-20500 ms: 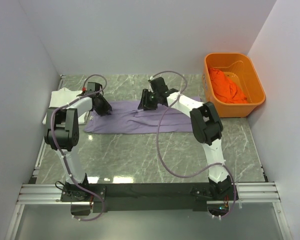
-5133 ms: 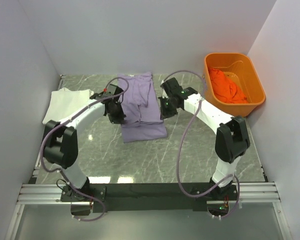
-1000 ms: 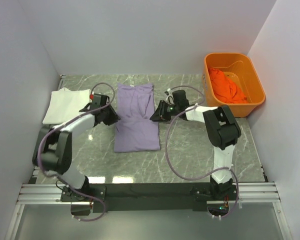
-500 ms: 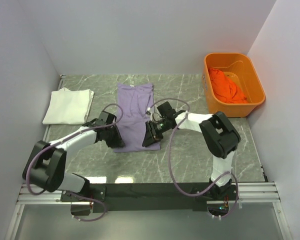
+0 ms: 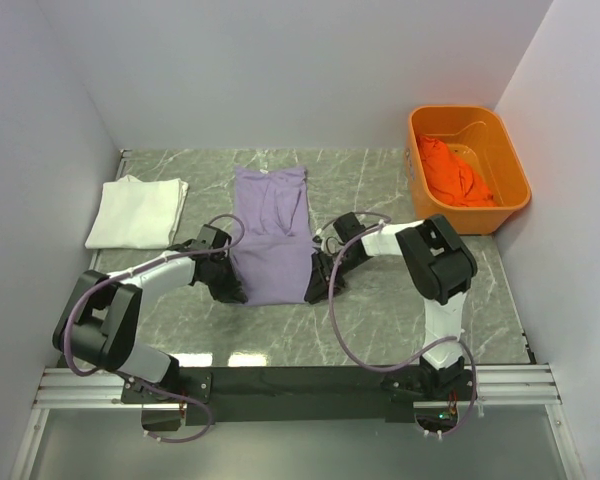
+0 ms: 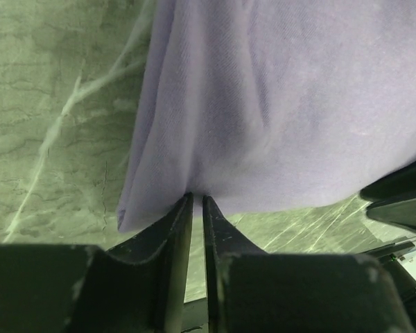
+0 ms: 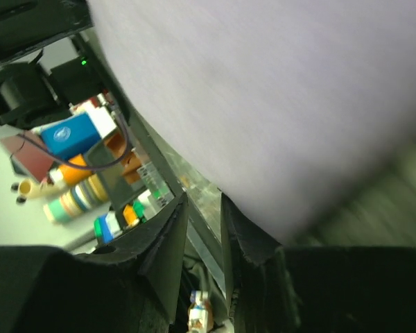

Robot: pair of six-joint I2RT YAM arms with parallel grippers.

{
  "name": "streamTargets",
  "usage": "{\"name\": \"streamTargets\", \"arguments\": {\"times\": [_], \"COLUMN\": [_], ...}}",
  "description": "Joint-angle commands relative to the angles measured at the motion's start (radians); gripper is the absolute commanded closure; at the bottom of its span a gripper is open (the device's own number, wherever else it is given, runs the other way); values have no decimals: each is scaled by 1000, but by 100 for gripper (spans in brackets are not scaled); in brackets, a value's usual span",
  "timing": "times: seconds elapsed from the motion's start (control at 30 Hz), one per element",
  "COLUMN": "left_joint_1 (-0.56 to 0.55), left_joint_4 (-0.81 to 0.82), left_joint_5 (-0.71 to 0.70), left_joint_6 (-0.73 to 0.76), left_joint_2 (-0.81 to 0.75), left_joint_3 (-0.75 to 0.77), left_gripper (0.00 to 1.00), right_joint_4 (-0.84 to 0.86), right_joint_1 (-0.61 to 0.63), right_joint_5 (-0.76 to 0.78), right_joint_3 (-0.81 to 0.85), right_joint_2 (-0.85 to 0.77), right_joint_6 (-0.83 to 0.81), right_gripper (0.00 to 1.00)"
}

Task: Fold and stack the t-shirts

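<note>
The lavender t-shirt [image 5: 271, 235] lies folded into a long strip down the middle of the table. My left gripper [image 5: 232, 288] is at its near left corner. In the left wrist view the jaws [image 6: 197, 199] are almost together, with the shirt's hem [image 6: 277, 111] pinched between the tips. My right gripper [image 5: 320, 282] is at the near right corner. Its fingers [image 7: 203, 200] stand apart, and the cloth [image 7: 263, 90] rests against only one tip. The white t-shirt [image 5: 135, 212] lies folded at the back left. The orange t-shirt [image 5: 455, 172] is crumpled in the tub.
The rigid orange tub [image 5: 414, 140] stands at the back right against the wall. Grey walls close in the left, back and right sides. Bare marble table [image 5: 380, 320] lies between the shirt and the arm bases on the black rail [image 5: 300, 385].
Both grippers have moved from the shirt's mid-length sides down to its near corners. The left jaws have narrowed onto the hem. The right jaws have narrowed too.
</note>
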Motion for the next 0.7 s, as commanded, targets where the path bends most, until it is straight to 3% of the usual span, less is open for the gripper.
{"name": "streamTargets", "arguments": {"times": [0.0,0.23,0.37,0.53,0.67], "left_joint_1": [5,5,6,5,5], "left_joint_4": [-63,-123,-199,-219,-181], "left_joint_5": [-63,-126,-205,-258,-243], "left_joint_6": [33,2,-27,-19,-15], "left_joint_2": [-26,-165,-253,-254,-216], "left_joint_3": [-31,-11,23,23,-1], "left_gripper": [81,74,64,54,50], "right_joint_4": [-25,-8,1,-22,-60], "right_joint_1": [-34,-54,-53,-50,1], "right_joint_5": [99,122,202,367,595], "right_joint_3": [-30,-53,-79,-108,-110], "right_joint_2": [-74,-123,-259,-373,-441], "right_joint_6": [-11,-3,21,66,101], "right_gripper": [67,67,66,49,39]}}
